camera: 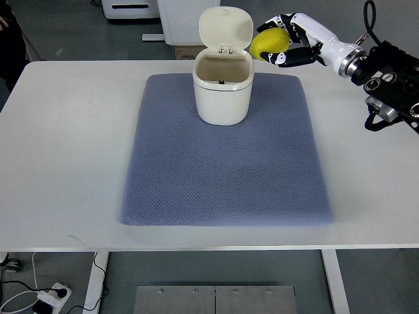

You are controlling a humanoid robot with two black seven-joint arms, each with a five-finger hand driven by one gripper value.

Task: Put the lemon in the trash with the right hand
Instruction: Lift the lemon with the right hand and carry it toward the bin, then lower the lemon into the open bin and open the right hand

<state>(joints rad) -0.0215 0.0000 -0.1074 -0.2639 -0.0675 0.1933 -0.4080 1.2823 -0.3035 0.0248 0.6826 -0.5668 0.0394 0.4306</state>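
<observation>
The right hand (283, 44) grips the lemon (269, 42) in the air near the desk's (72, 131) far edge, just right of the open trash bin (222, 91). Released now, the lemon would likely miss the opening or strike the raised lid (225, 26).

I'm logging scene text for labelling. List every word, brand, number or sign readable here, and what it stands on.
None can be read.
Trash can, its open lid: plain cream, no print visible.
Lemon in the right hand: no sticker visible.
Blue mat and white table: unmarked.
Right arm housing: no legible marking.
</observation>
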